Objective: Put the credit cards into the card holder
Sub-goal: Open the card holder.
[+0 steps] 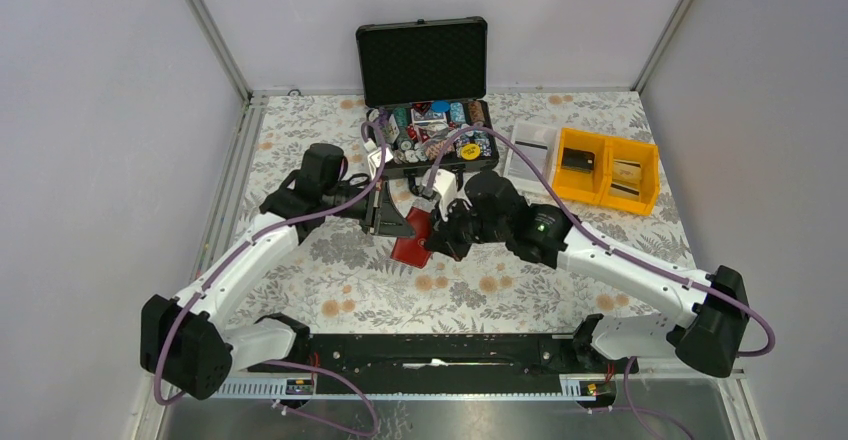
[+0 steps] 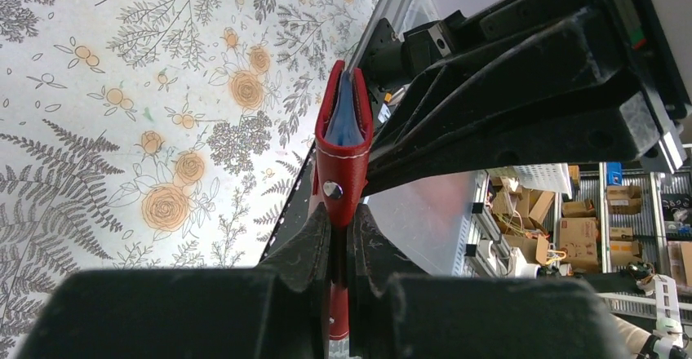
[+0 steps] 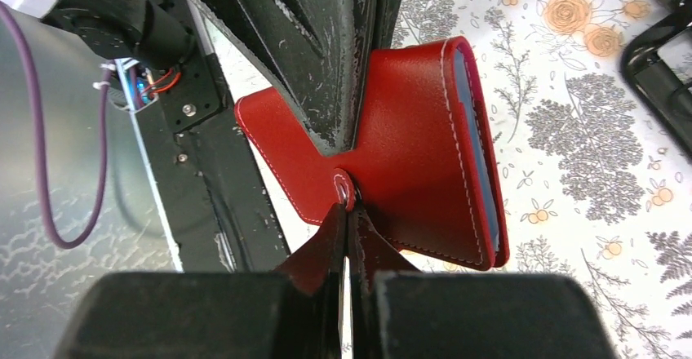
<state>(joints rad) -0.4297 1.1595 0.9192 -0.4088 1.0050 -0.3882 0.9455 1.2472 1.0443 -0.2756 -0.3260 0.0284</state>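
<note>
The top external camera looks down from above and behind the arm bases (image 1: pixel 190 345), far enough to take in the whole floral table (image 1: pixel 330 290) up to the black case (image 1: pixel 423 60) at its far edge. The left wrist camera sits close behind the left gripper (image 2: pixel 339 237) and meets the red card holder (image 2: pixel 343 159) edge-on, with what may be a cluttered room (image 2: pixel 587 228) beyond. The right wrist camera, equally near behind the right gripper (image 3: pixel 348 212), faces that holder's broad side, which the overhead view shows mid-table.
</note>
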